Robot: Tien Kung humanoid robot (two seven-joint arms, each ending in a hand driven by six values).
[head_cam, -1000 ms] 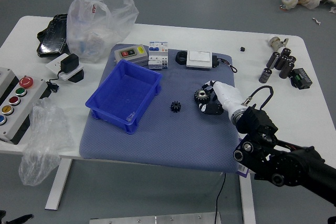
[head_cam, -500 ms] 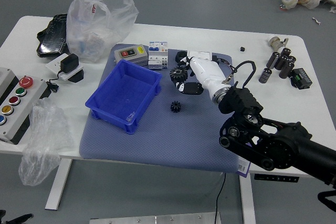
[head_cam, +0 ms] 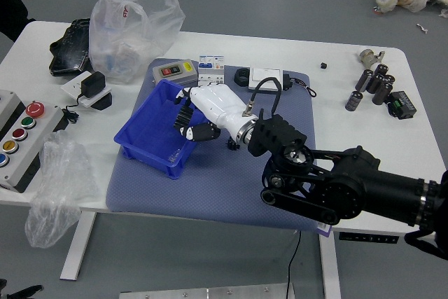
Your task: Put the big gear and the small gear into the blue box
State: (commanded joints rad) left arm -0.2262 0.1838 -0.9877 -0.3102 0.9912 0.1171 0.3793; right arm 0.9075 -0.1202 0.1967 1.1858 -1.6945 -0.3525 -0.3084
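Observation:
My right hand (head_cam: 190, 118) reaches over the right part of the blue box (head_cam: 143, 113), its fingers shut on the big gear (head_cam: 184, 115). The gear is tilted edge-on to the view and hangs above the box's floor. On the blue mat, just right of the box, lies the small gear (head_cam: 232, 144), partly covered by the right hand's wrist. Only a dark tip of my left hand (head_cam: 26, 292) shows in the bottom left corner.
Behind the box stand a grey device (head_cam: 175, 73) and a white breaker (head_cam: 211, 71). A plastic bag (head_cam: 133, 33) is at the back left, a button panel (head_cam: 24, 134) at the left. Dark cylinders (head_cam: 382, 87) stand at the right. A dark shape (head_cam: 10, 8) shows at the top left.
The right hand has lifted the big gear from the mat and carried it left over the blue box. A dark shape has appeared at the top left. The small gear has stayed put.

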